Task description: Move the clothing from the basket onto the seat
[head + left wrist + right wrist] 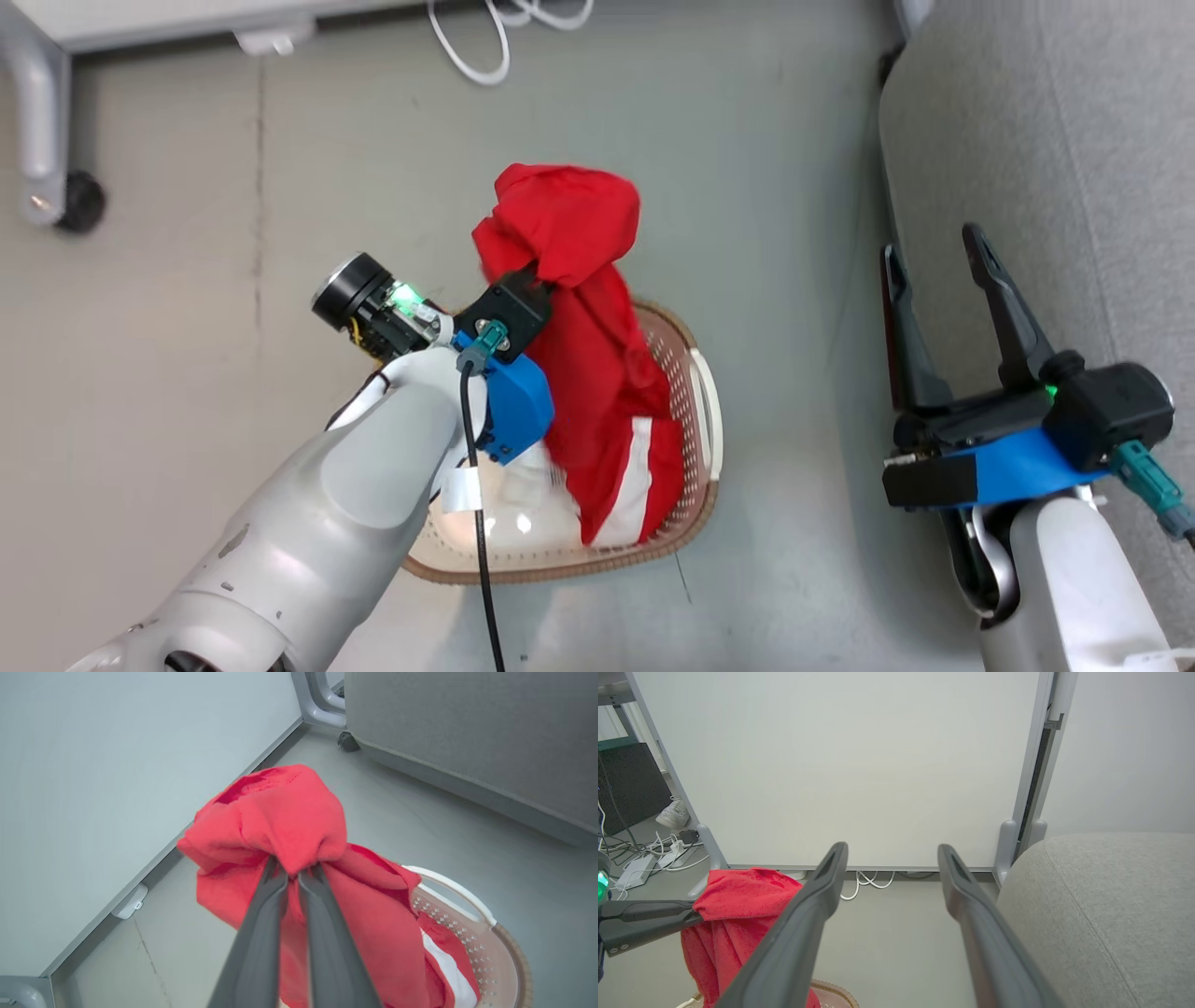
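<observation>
Hanging from the left gripper (294, 870), whose two long dark fingers are pinched tight on a bunched fold, the bright red soft fabric garment with white trim (597, 373) is lifted above the cream-white perforated plastic laundry basket with a brown woven-look rim (560, 567). The cloth's lower end trails down inside the basket, against its right wall. Whether this is one garment or two cannot be told.

The basket stands on a smooth pale grey floor (233, 187), near the front edge of the large grey fabric-upholstered sofa (1046, 140), with a strip of bare floor between them. The right gripper (934, 247) hovers at that sofa edge, its fingers spread wide with nothing between them.

At the far edge of the floor rises a plain white partition panel (854, 765) on grey metal feet, one foot carrying a black caster (82, 201). Loose white cables (485, 47) lie at the panel's base. Past its left end, the right wrist view shows a white shoe (672, 814) on the floor.
</observation>
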